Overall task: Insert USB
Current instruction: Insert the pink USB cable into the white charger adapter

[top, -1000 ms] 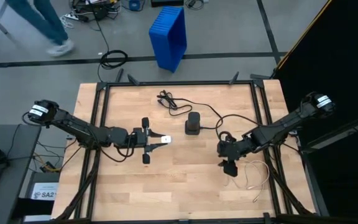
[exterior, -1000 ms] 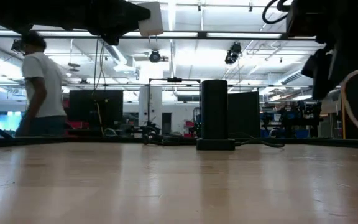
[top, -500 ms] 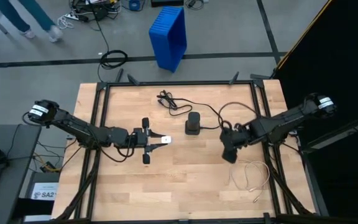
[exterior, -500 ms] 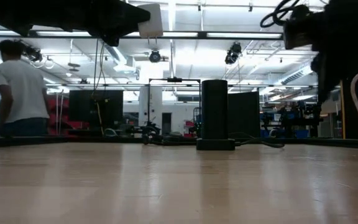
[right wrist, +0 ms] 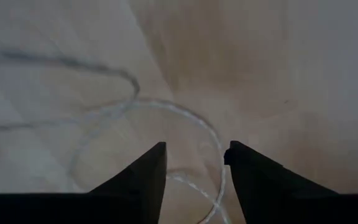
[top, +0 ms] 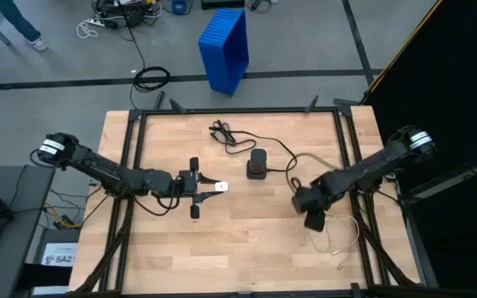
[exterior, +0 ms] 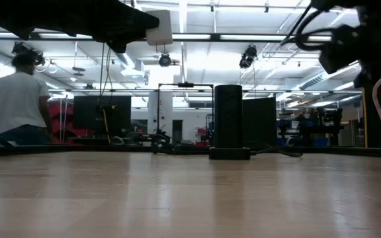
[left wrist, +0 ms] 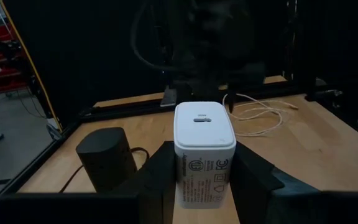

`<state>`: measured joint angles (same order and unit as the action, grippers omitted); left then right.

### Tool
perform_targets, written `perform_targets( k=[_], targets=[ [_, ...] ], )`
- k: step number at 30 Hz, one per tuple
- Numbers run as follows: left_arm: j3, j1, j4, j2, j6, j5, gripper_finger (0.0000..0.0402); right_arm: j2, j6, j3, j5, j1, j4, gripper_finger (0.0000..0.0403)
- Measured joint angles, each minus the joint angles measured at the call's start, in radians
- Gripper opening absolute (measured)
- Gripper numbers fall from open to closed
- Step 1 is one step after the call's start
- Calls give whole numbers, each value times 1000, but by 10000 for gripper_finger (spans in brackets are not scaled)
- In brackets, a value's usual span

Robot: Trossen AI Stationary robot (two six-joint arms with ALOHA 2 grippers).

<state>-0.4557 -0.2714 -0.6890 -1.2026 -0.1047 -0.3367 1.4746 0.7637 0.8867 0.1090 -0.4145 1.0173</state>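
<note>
A: Left of the table's middle, your left gripper [left wrist: 197, 180] pinches the white charger [left wrist: 204, 146], port facing up. The white cable [top: 331, 236] lies at the near right.

B: Which step?

A: Reaching for the cable, I judge. Your right gripper [right wrist: 194, 168], fingers spread with nothing between, has come nearer since a moment ago. Next you must close on the plug end.

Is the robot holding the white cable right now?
No, the right gripper is open above the thin white cable, gripping nothing.
</note>
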Motion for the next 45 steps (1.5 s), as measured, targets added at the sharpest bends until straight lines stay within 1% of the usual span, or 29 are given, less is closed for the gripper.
perform_targets(
  k=[3,6,9,11,13,15,18,21,23,25,27,30,33,35,38,40,45],
  targets=[
    [0,0,4,0,6,0,92,107,-14,0,10,-26,-31,120],
    [0,0,3,0,8,0,92,200,-24,3,21,-31,-113,102],
    [0,0,1,0,8,0,92,241,-56,4,46,-27,-170,87],
    [0,0,0,0,9,0,92,249,-62,13,43,-14,-205,78],
    [0,0,-3,0,8,0,92,245,-68,31,8,7,-222,70],
    [0,0,-10,0,8,0,92,237,-96,56,-66,33,-267,63],
    [0,0,-19,0,3,0,92,236,-183,93,-179,71,-364,56],
    [0,0,-21,-1,3,0,92,232,-296,129,-213,109,-493,52],
    [0,0,-25,0,2,0,92,233,-358,143,-210,133,-586,50],
    [0,0,-24,0,1,0,92,227,-403,166,-203,151,-635,50],
    [0,0,-23,0,1,0,92,220,-436,197,-202,162,-606,50],
    [0,0,-15,0,1,0,92,193,-443,238,-198,162,-453,48],
    [0,0,-5,0,2,0,92,144,-344,255,-192,138,-299,48],
    [0,0,-3,0,3,0,92,117,-214,255,-191,116,-196,48],
    [0,0,-5,0,3,0,92,92,-3,255,-205,65,-91,48],
    [-1,0,-8,0,4,0,92,91,107,253,-218,20,-58,50],
    [-1,0,-6,0,5,1,92,96,294,203,-228,-84,-115,71]
  ],
)
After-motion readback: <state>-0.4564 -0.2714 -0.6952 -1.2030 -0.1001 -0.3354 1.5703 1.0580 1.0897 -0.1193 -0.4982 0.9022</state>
